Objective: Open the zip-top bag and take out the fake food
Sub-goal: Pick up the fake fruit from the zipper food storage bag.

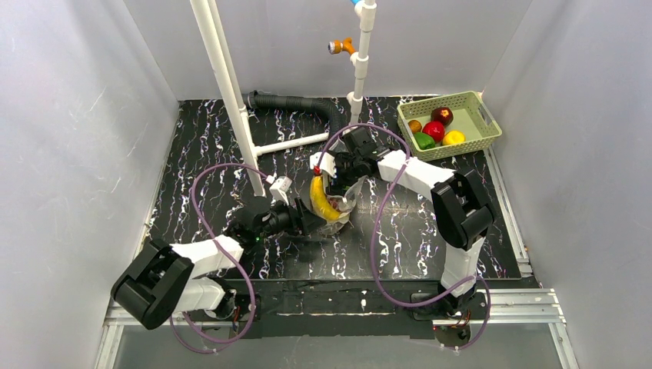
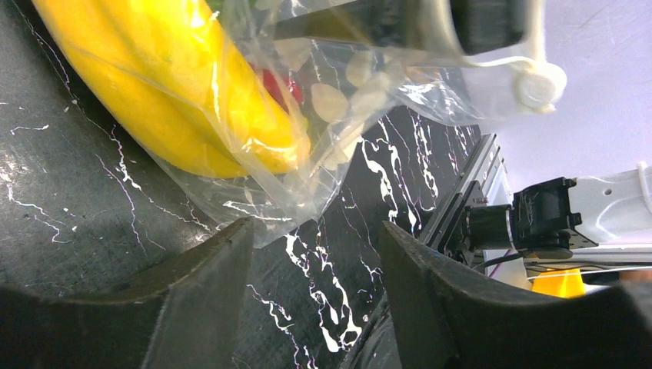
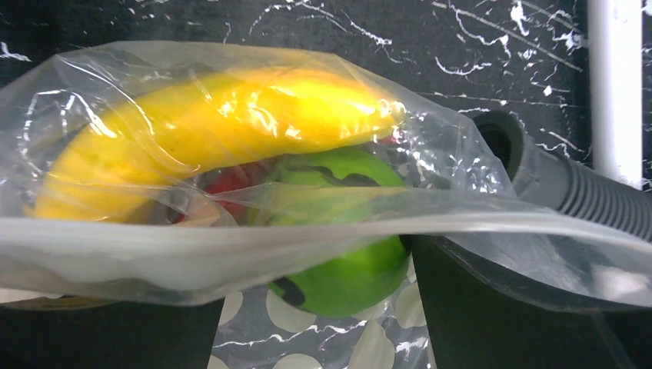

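Left gripper point(image 2: 315, 231): dark jaws spread wide, holding nothing, with a corner of the zip-top bag point(image 2: 330, 177) lying just ahead of them on the black marbled table point(image 2: 61, 192). Zip-top bag: clear crinkled plastic printed with pale round dots, mid-table between both arms, containing a yellow banana point(image 2: 154, 84), a green ball point(image 3: 338, 269) and a red piece point(image 3: 231, 183). Right gripper point(image 3: 315, 307): jaws apart either side of the green ball, tips veiled by the bag's rim; they are open, not gripping yet.
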You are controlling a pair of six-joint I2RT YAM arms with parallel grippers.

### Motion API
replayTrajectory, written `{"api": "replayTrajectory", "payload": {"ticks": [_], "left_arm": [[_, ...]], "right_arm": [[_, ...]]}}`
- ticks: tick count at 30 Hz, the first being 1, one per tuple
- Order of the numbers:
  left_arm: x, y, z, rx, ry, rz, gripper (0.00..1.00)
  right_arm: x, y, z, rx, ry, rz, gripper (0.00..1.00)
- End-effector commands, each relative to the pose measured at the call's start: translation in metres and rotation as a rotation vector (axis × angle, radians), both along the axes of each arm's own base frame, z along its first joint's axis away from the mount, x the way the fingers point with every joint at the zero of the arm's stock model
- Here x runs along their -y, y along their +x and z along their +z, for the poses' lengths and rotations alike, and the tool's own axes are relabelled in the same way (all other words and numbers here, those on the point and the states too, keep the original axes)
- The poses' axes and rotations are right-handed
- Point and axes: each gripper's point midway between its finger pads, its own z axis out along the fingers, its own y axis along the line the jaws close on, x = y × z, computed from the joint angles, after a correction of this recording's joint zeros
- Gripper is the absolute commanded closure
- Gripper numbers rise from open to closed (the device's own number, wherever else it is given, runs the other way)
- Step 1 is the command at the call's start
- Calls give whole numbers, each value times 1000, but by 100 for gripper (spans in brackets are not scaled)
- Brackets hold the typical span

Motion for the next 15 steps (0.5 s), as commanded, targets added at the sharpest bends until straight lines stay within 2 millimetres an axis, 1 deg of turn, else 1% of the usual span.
{"api": "replayTrajectory", "payload": {"ticks": [1, 5, 10, 12, 15], "left_arm": [[-9, -1, 3, 30, 20, 21, 35], [-14, -2, 4, 39, 32, 35, 30], [-17, -3, 3, 40, 43, 47, 23], [-20, -2, 2, 41, 51, 60, 18], [-26, 0, 1, 34, 62, 103, 3]], "right_arm": [[-6, 14, 0, 26, 2, -29, 9], [-7, 14, -7, 11, 0, -37, 7], [-5, 17, -22, -10, -26, -67, 9], [-3, 16, -24, -10, -30, -70, 12], [-2, 9, -19, -26, -16, -65, 20]]}}
